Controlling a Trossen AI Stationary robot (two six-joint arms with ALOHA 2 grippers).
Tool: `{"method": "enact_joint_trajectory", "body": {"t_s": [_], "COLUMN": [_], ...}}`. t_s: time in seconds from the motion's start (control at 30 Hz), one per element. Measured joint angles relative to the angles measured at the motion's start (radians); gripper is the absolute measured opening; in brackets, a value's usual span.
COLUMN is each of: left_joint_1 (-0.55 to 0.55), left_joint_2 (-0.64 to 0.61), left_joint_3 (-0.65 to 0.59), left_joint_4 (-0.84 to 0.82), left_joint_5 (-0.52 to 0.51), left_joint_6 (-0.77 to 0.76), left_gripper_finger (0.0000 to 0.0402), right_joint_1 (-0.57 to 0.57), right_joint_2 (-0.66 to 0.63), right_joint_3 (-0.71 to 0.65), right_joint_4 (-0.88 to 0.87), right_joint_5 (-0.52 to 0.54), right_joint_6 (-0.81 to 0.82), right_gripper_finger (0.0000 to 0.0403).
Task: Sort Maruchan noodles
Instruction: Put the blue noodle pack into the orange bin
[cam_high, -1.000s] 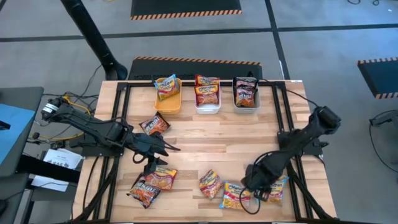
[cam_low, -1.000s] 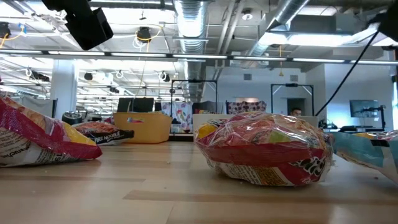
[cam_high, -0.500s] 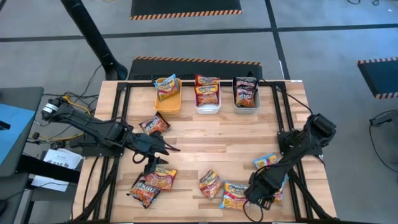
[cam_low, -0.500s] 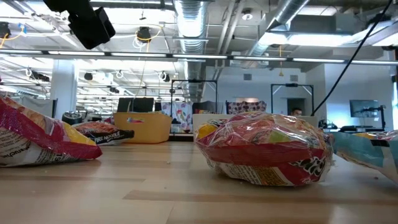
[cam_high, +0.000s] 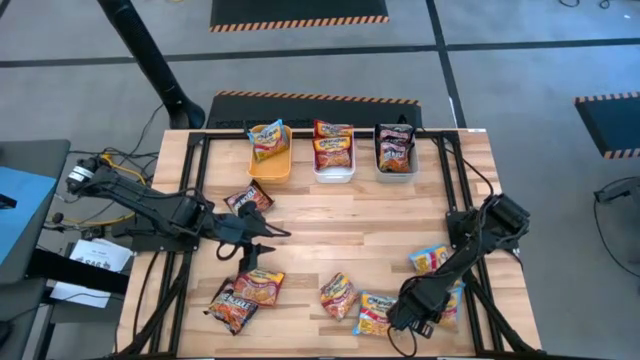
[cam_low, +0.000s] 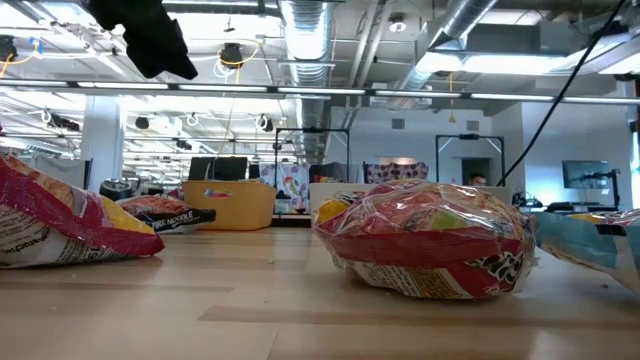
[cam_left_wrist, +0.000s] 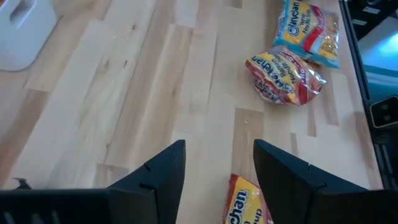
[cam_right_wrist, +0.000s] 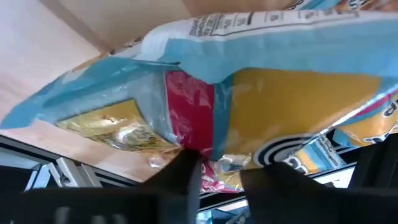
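Right gripper (cam_high: 408, 312), jaws closing around a yellow-and-blue noodle packet (cam_high: 378, 313) at the desk's (cam_high: 350, 230) near edge (other packets scattered nearby); left gripper (cam_high: 262, 235), jaws part open, empty.

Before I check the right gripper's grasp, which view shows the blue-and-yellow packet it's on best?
The right wrist view: the blue-and-yellow packet fills the frame just ahead of the right gripper. The high view shows it small, partly under the arm. The low view shows only a blue edge, perhaps this packet. The left wrist view does not clearly show it.
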Motion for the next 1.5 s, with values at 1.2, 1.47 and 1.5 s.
{"method": "enact_joint_trajectory", "body": {"t_s": [1.2,1.47,1.5], "left_joint_1": [0.355,0.407,0.412], "left_joint_2": [0.000,0.000,0.000], "left_joint_3": [0.000,0.000,0.000], "left_joint_4": [0.116,0.243,0.245], "left_joint_5": [0.189,0.194,0.193], "left_joint_6": [-0.302,-0.411,-0.418], "left_gripper_finger": [0.0201,0.0201,0.0201], "right_joint_1": [-0.112,-0.301,-0.325], "right_joint_2": [-0.396,-0.375,-0.369], "right_joint_3": [-0.002,0.138,0.163], "right_joint_4": [-0.004,-0.092,-0.099], "right_joint_5": [0.384,0.508,0.526], "right_joint_6": [-0.225,-0.537,-0.582], "right_gripper_finger": [0.0003,0.0004,0.0004]}}
